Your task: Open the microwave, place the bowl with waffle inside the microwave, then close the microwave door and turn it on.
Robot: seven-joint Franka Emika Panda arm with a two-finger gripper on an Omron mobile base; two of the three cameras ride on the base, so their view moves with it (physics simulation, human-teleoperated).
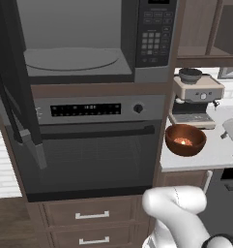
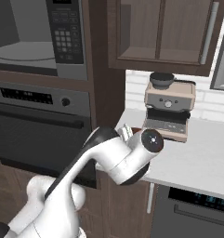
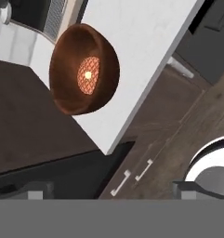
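Microwave door point(image 1: 19, 92) is standing swung open at the far left, hinged on its left side, its long axis running upright and its glass face turning out toward the room. Right of it, the microwave point(image 1: 89, 41) is showing its pale cavity and round turntable point(image 1: 72, 58) bare, with the keypad point(image 1: 154, 31) at its right edge. Opening step is judged done; carrying the bowl in, shutting the door and pressing start are all remaining.

Below the microwave, the oven point(image 1: 89, 145) with its bar handle is sitting untouched. Right of the microwave and lower, the bowl point(image 1: 185, 139) is resting upright on the table point(image 1: 219, 150), near its front left corner, mouth facing up; being round, it has no long axis. The waffle point(image 1: 184, 142) is lying flat in the bowl's bottom. Behind the bowl, the coffee machine point(image 1: 197, 99) is standing against the wall.

Hand point(image 3: 111, 191) is hovering to the right of the bowl and well apart from it, looking down, its fingers point(image 3: 35, 194) spread wide and holding nothing.
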